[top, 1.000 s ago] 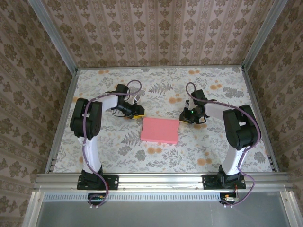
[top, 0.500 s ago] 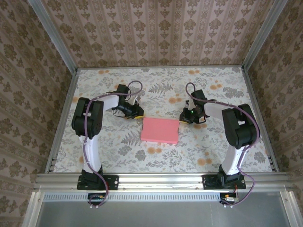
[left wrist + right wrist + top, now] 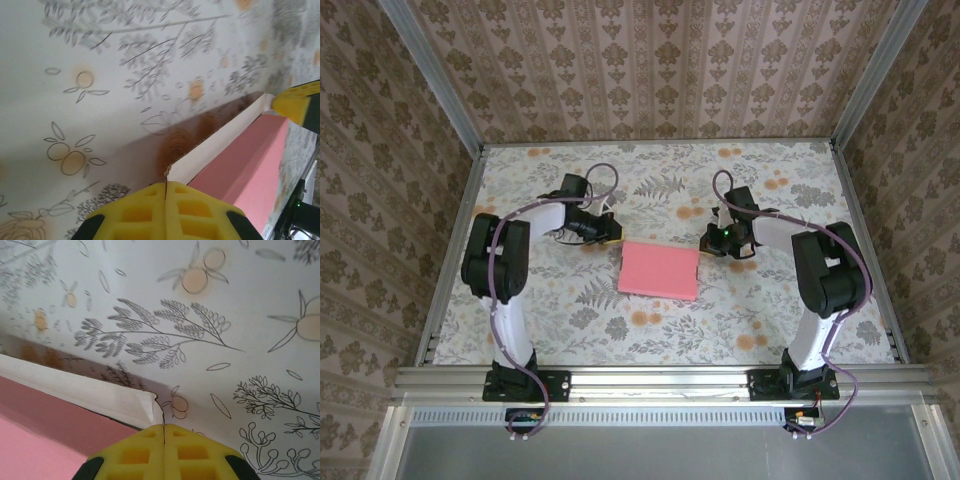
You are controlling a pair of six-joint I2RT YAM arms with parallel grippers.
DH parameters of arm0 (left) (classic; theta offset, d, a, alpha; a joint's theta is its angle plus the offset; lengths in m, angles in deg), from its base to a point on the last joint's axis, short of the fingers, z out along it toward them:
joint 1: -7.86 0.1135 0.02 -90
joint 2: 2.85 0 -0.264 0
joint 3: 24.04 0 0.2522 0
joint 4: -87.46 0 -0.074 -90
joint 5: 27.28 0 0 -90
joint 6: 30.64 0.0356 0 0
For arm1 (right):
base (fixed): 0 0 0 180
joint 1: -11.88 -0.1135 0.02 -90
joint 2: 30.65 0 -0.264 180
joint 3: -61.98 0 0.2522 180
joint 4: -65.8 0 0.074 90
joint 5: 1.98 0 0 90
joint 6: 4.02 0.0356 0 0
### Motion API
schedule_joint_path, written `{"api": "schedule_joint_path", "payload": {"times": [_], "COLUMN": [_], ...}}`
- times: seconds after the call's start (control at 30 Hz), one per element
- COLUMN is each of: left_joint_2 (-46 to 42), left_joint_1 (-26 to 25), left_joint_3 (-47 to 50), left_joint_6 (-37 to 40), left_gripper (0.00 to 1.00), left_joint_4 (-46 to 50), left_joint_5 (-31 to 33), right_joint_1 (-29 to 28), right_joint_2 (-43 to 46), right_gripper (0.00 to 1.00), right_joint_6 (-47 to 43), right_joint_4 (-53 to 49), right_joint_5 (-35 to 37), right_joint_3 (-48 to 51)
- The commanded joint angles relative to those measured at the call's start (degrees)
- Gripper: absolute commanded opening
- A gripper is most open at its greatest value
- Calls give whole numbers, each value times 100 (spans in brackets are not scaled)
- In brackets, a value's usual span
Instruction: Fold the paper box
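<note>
Paper box (image 3: 659,271) partly folded; left claw (image 3: 612,238), right claw (image 3: 708,243) at far corners, apparently closed.

A counter (image 3: 660,330) covered in a floral print, edged by metal rails (image 3: 660,378), stands within brown patterned wallpaper walls (image 3: 650,70).

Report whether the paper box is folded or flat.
Partly folded: paper box is a compact pink rectangle with a pale wall along its far edge; no flaps spread.
</note>
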Motion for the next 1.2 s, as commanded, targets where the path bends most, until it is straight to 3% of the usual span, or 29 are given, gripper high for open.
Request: {"api": "schedule_joint_path", "payload": {"times": [0.0, 0.43, 0.77, 1.17], "left_joint_2": [-464, -1373, -2098, -2984], "left_joint_1": [-46, -189, -457, -731], "left_joint_3": [289, 1136, 2652, 3541], "left_joint_6": [-228, -496, -417, 298], "left_gripper": [5, 7, 5, 5], "left_joint_4": [-732, -2421, -4907, -5579], "left_joint_5": [-211, 333, 944, 1662], "right_joint_1": [0, -161, -855, -1289], "right_joint_2": [449, 1452, 2207, 3354], "right_gripper": [4, 4, 3, 3], "right_joint_6": [-9, -364, -569, -663], "right_joint_4": [345, 1510, 2542, 2746], "right_joint_5": [-8, 575, 1750, 2767], "right_joint_3": [181, 709, 1546, 2196]}}
